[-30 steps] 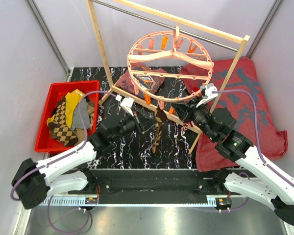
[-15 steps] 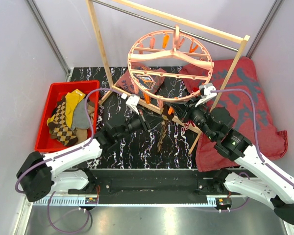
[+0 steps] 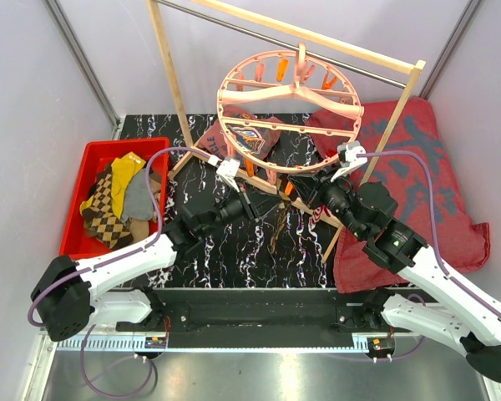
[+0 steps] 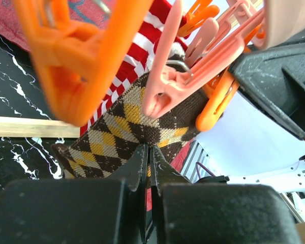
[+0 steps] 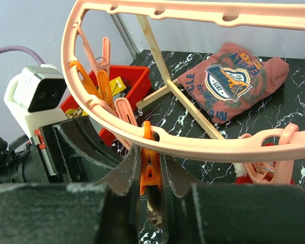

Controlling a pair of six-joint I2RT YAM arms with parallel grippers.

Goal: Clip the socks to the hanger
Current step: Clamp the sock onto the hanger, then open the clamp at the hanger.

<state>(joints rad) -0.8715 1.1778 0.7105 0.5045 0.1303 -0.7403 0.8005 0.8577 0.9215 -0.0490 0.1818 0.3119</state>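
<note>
The salmon-pink ring hanger (image 3: 289, 90) hangs from the wooden rack. My left gripper (image 3: 252, 203) is shut on the brown argyle sock (image 3: 275, 230), which hangs down below the ring's near rim. In the left wrist view the left gripper (image 4: 149, 150) pinches the argyle sock (image 4: 119, 133) just under a pink clip (image 4: 168, 86), with a red-white striped sock (image 4: 137, 56) behind. My right gripper (image 3: 298, 190) is shut on an orange clip (image 5: 151, 165) at the hanger's rim (image 5: 203, 146). More socks (image 3: 117, 200) lie in the red bin.
The red bin (image 3: 73, 213) stands at the left. The wooden rack (image 3: 169, 75) straddles the table, with its foot bar running under the ring. A dark red printed shirt (image 3: 246, 138) lies beneath the hanger, and a large dark-red cloth (image 3: 417, 167) covers the right side.
My left arm has carried the argyle sock up and to the right, closer to the hanger's near rim and the right gripper. The right gripper has barely shifted on the orange clip.
</note>
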